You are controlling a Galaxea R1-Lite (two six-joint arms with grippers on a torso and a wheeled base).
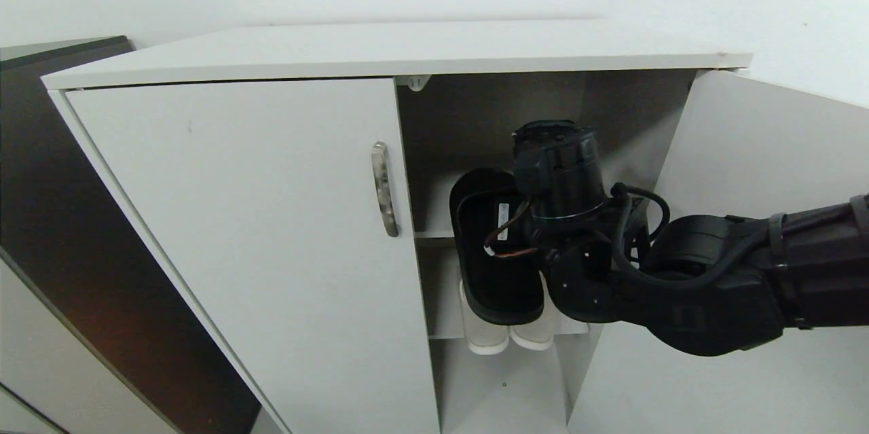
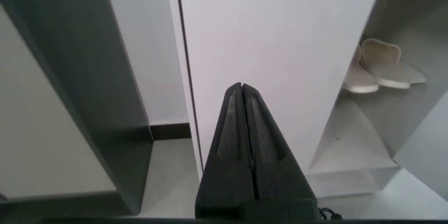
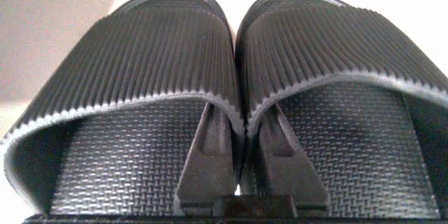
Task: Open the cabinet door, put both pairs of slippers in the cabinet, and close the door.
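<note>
Holding the black slippers (image 1: 499,250) upright at the open cabinet (image 1: 380,53), the right gripper (image 3: 240,122) pinches their adjoining straps; better level them, then slide onto the shelf (image 1: 434,235) above the white slippers (image 1: 509,337); left gripper (image 2: 241,88) pressed together, empty.

Bright, even light; shadow inside the cabinet (image 1: 407,47).

The white cabinet (image 1: 380,53) stands with its right door swung open and two shelves showing inside. On the lower shelf (image 1: 445,335) a pair of white slippers (image 1: 487,339) lies side by side, touching, their ends poking just past its front edge. The black slippers (image 1: 499,284) cover part of the upper shelf (image 1: 433,234); they do not rest on it.
</note>
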